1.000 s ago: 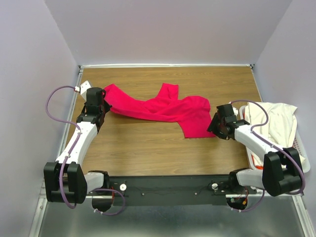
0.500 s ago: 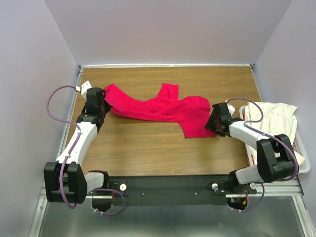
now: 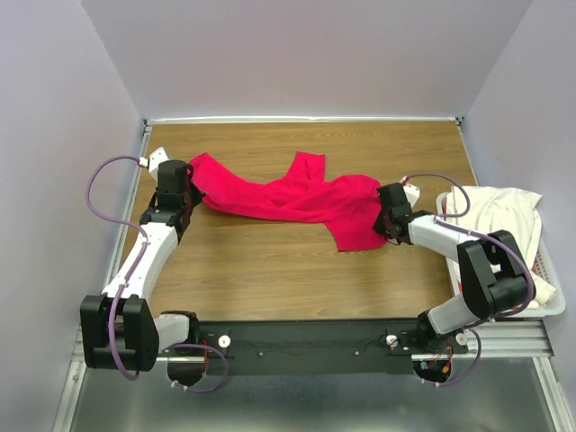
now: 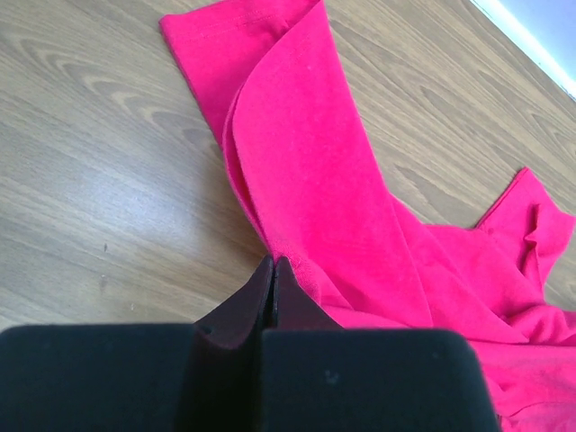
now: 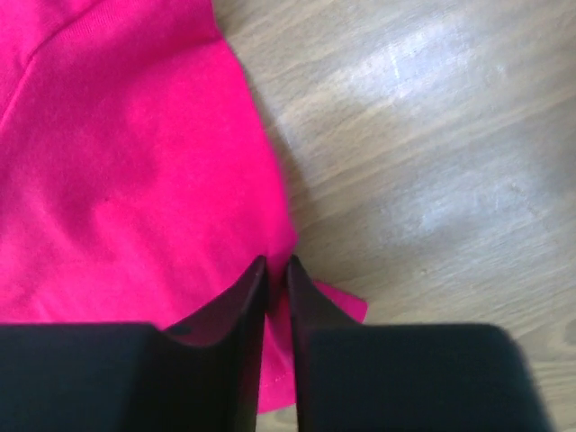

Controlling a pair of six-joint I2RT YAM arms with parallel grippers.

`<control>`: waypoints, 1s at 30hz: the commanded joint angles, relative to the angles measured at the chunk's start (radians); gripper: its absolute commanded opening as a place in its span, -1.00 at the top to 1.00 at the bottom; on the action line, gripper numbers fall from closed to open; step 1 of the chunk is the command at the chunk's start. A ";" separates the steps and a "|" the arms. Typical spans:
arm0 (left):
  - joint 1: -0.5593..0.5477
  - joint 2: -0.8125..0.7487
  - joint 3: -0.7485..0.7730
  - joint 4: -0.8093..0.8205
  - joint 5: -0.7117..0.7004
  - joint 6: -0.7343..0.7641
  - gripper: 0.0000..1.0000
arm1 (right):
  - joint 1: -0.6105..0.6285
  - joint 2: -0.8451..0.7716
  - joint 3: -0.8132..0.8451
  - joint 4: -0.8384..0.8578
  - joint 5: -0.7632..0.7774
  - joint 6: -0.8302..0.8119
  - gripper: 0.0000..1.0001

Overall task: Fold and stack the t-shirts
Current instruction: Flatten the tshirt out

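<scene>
Fingers (image 5: 236, 324) of my right gripper (image 5: 274, 270) have just narrowed onto the right hem of the red t-shirt (image 3: 297, 193) on the table (image 3: 270, 261), my left gripper (image 3: 186, 191) staying clenched on its other end, so stretching it flat looks next.

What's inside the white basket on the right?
A cream-white t-shirt, heaped in the basket and spilling over its rim. Anything beneath it is covered, so I cannot tell.

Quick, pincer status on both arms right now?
Left pincer: closed at the edge of the red t-shirt; whether cloth is pinched cannot be told.
Right pincer: closed on a corner of the red t-shirt.
</scene>
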 commanded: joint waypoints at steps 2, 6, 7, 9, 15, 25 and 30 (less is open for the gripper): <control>0.009 -0.007 -0.009 0.028 0.030 0.020 1.00 | 0.014 0.035 -0.022 -0.057 -0.017 0.008 0.99; 0.009 -0.010 0.003 0.023 0.031 0.035 1.00 | 0.014 -0.021 -0.004 -0.074 -0.043 -0.002 0.99; 0.009 -0.010 0.006 0.020 0.031 0.037 1.00 | 0.014 -0.066 0.004 -0.078 -0.049 -0.005 0.99; 0.009 -0.017 0.021 0.013 0.031 0.049 1.00 | 0.014 -0.112 0.044 -0.107 -0.064 -0.011 0.99; 0.009 -0.059 0.106 -0.033 0.027 0.097 1.00 | 0.014 -0.318 0.212 -0.219 -0.061 -0.035 0.99; 0.009 -0.258 0.348 -0.130 0.083 0.104 1.00 | 0.014 -0.502 0.720 -0.381 -0.038 -0.144 0.99; 0.009 -0.352 0.472 -0.132 0.146 0.072 1.00 | 0.013 -0.534 0.953 -0.413 -0.058 -0.187 0.99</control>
